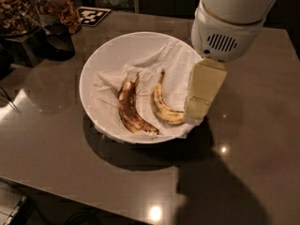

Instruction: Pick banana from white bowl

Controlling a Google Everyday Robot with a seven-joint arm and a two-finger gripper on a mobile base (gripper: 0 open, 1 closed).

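Hanging below the white vented wrist housing [225,32], the cream-coloured gripper [196,115] points down over the right-hand rim of the large round white bowl [93,60], its tip just beside the lower end of the speckled yellow curved banana [163,108]; whether it is released or clenched cannot be told. That banana lies on crumpled white paper towel [176,62] inside the bowl, a darker, heavily browned banana [129,109] lying apart to its left. The bowl stands on a glossy brown table [262,107]
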